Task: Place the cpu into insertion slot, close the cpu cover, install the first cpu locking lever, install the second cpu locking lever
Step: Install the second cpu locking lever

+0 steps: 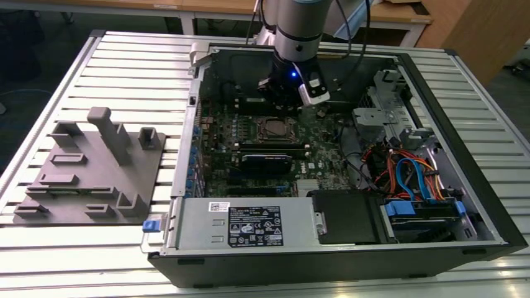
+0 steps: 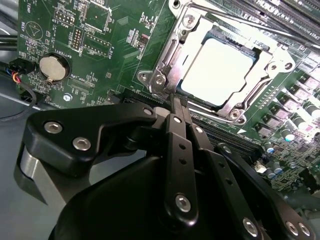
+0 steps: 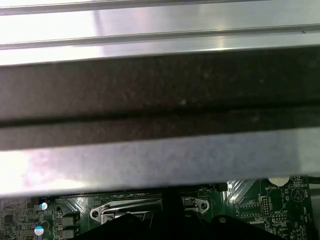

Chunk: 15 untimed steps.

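Note:
The cpu [image 2: 217,70] lies in the insertion slot [image 1: 273,127] on the green motherboard [image 2: 100,45], its silvery top showing through the window of the cpu cover [image 2: 162,62]. The cover lies flat over the chip. My gripper [image 2: 175,102] is shut, its black fingers pressed together, with the tips at the corner of the cover's metal frame. Whether the tips touch the frame or a lever there I cannot tell. In the exterior view the gripper [image 1: 284,102] hangs just behind the socket, inside the open computer case. The first wrist view has the cover's edge [image 3: 130,210] low down.
The case wall [image 3: 160,90] stands close behind the gripper. Long memory slots [image 1: 267,149], a black card [image 1: 265,162] and a coin battery [image 2: 52,67] surround the socket. Cables [image 1: 406,174] and drive bays fill the exterior view's right. A grey fixture plate [image 1: 91,174] lies outside the case.

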Tool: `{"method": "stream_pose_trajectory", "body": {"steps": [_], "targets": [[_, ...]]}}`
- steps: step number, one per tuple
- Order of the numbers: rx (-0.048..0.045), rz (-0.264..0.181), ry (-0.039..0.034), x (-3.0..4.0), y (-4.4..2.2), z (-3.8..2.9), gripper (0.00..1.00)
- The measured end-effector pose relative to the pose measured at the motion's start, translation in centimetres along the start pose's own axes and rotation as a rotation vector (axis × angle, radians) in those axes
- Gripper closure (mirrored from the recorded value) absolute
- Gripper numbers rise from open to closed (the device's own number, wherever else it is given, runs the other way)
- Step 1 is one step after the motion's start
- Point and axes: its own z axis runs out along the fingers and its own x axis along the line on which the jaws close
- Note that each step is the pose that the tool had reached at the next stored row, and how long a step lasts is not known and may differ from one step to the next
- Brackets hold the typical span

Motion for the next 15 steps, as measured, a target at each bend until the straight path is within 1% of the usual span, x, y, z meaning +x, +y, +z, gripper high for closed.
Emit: {"method": "stream_pose_trajectory", "body": {"steps": [10, 15], "targets": [[0.0001, 0.0, 0.0, 0.0, -0.01, -0.01, 0.9], [0.0001, 0.0, 0.0, 0.0, 0.02, -0.39, 0.9]]}}
